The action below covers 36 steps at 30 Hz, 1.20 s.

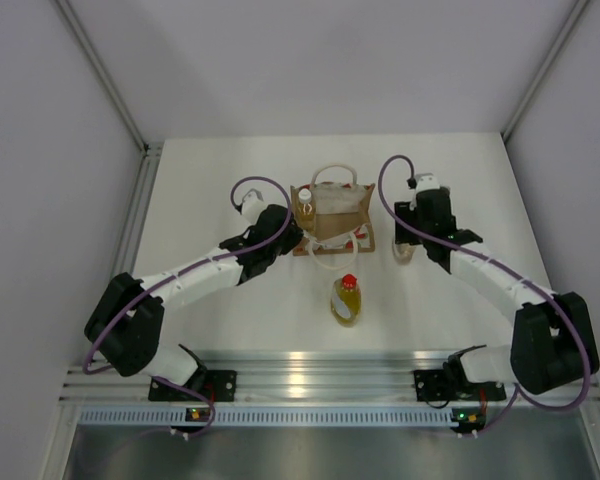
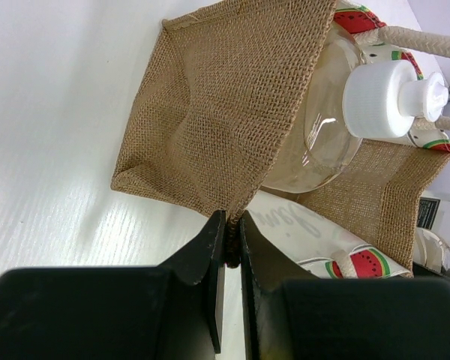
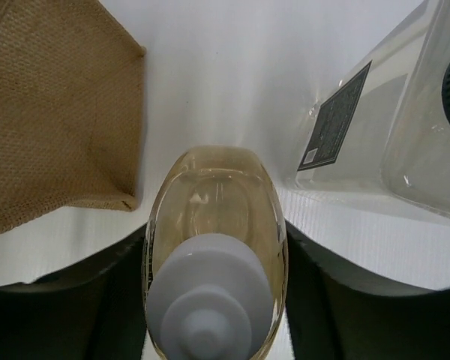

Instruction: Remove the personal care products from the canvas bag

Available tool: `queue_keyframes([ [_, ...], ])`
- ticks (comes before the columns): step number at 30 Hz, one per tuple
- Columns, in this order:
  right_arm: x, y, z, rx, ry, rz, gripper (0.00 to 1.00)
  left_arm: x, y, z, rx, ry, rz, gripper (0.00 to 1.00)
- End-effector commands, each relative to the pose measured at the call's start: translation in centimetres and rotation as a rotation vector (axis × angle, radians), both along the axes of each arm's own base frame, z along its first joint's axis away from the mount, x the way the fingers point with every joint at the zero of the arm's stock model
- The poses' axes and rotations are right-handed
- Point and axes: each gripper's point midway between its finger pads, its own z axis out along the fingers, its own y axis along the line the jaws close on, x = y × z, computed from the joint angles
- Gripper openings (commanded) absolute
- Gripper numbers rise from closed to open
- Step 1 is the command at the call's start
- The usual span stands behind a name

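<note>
Site: white bench (image 1: 210, 180), two arms at the near edge.

Canvas bag (image 1: 338, 215): sits mid-bench between the two arms. It is brown burlap with a white panel printed with watermelon slices, and a cream rope handle (image 2: 427, 41) shows at its mouth. Whether it stands fully upright cannot be told.

Left gripper (image 1: 293, 238): at the bag's left side. In the left wrist view the gripper (image 2: 230, 240) is closed and pinches a corner fold of the burlap (image 2: 210, 112), with the fabric caught between the fingers.

Right gripper (image 1: 408, 240): just to the right of the bag. In the right wrist view the gripper (image 3: 214, 247) is opening around an amber bottle (image 3: 214, 210) with a white cap, a dark finger (image 3: 97, 292) on each side. The camera looks down on the cap and the bottle is upright. Whether its base touches the bench cannot be told. The bag's corner (image 3: 52, 112) lies near it, apart.

Products outside the bag:
- Yellow bottle (image 1: 346, 300) with a red cap, standing on the bench just in front of the bag.
- Clear bottle (image 3: 390, 127) with a black label and a dark cap, beside the amber bottle on the side away from the bag.

Products inside the bag:
- Second amber bottle (image 1: 305, 207), at the bag's left end, its white cap (image 2: 390, 97) showing at the mouth.
</note>
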Motion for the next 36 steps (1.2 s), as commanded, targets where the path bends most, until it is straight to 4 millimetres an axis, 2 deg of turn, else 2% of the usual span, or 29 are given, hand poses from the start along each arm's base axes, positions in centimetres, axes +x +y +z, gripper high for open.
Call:
queue_keyframes([
  [1,2.8,1.0,5.3,0.072,-0.174,0.007,0.62,-1.9,0.2,-2.0,0.073,0.083,-0.059,0.0],
  [3,2.7,1.1,6.2,0.087,-0.188,0.008,0.8,-1.9,0.2,-2.0,0.076,0.084,-0.059,0.0],
  [5,2.3,1.0,6.7,0.091,-0.181,0.007,0.81,-1.9,0.2,-2.0,0.076,0.083,-0.06,0.0],
  [11,1.2,2.0,11.3,0.157,-0.247,0.021,0.83,-1.9,0.0,-2.0,0.068,0.088,-0.062,0.0],
  [13,0.8,3.6,13.0,0.198,-0.27,0.052,0.82,-2.0,0.0,-1.8,0.057,0.087,-0.056,0.0],
  [14,0.2,5.3,13.4,0.208,-0.273,0.094,0.81,-2.0,0.1,-1.9,0.056,0.089,-0.051,0.0],
  [16,0.0,6.5,14.7,0.202,-0.302,0.09,0.81,-2.0,0.1,-1.7,0.046,0.085,-0.042,0.0],
  [17,-0.7,8.2,15.1,0.21,-0.308,0.127,0.81,-2.0,0.1,-1.7,0.044,0.085,-0.039,0.0],
  [18,-0.7,8.9,16.1,0.223,-0.326,0.131,0.8,-2.0,0.2,-1.7,0.044,0.084,-0.036,0.0],
  [20,-1.3,11.5,16.3,0.264,-0.312,0.173,0.79,-2.0,0.3,-1.5,0.036,0.082,-0.026,0.0],
  [21,-1.4,12.5,17.1,0.286,-0.323,0.191,0.79,-2.0,0.4,-1.7,0.036,0.086,-0.022,0.0],
  [23,-1.1,14.4,17.0,0.314,-0.317,0.207,0.78,-2.0,0.5,-1.6,0.031,0.083,-0.013,0.0],
  [24,-1.5,15.8,17.6,0.333,-0.323,0.233,0.77,-2.0,0.6,-1.7,0.032,0.084,-0.011,0.0],
  [26,-0.9,17.5,16.9,0.333,-0.312,0.242,0.76,-2.0,0.6,-1.8,0.029,0.087,-0.002,0.0],
  [27,-0.8,18.5,17.6,0.339,-0.325,0.247,0.75,-2.1,0.7,-1.7,0.027,0.086,-0.001,0.0],
  [28,-0.4,19.5,16.4,0.324,-0.299,0.252,0.75,-2.0,0.7,-1.7,0.028,0.084,0.004,0.0],
  [30,0.0,21.1,16.9,0.334,-0.304,0.265,0.74,-2.0,0.8,-1.6,0.027,0.082,0.008,0.0],
  [31,0.5,22.1,15.7,0.327,-0.276,0.267,0.74,-2.0,0.9,-1.7,0.031,0.082,0.01,0.0],
  [33,0.8,23.4,15.8,0.331,-0.278,0.265,0.73,-2.0,1.0,-1.7,0.032,0.08,0.012,0.0],
  [34,1.3,24.0,14.7,0.315,-0.259,0.259,0.73,-1.9,1.0,-1.7,0.034,0.079,0.013,0.0],
  [36,1.9,24.6,14.6,0.3,-0.262,0.239,0.73,-2.0,1.0,-1.7,0.035,0.08,0.011,0.0],
])
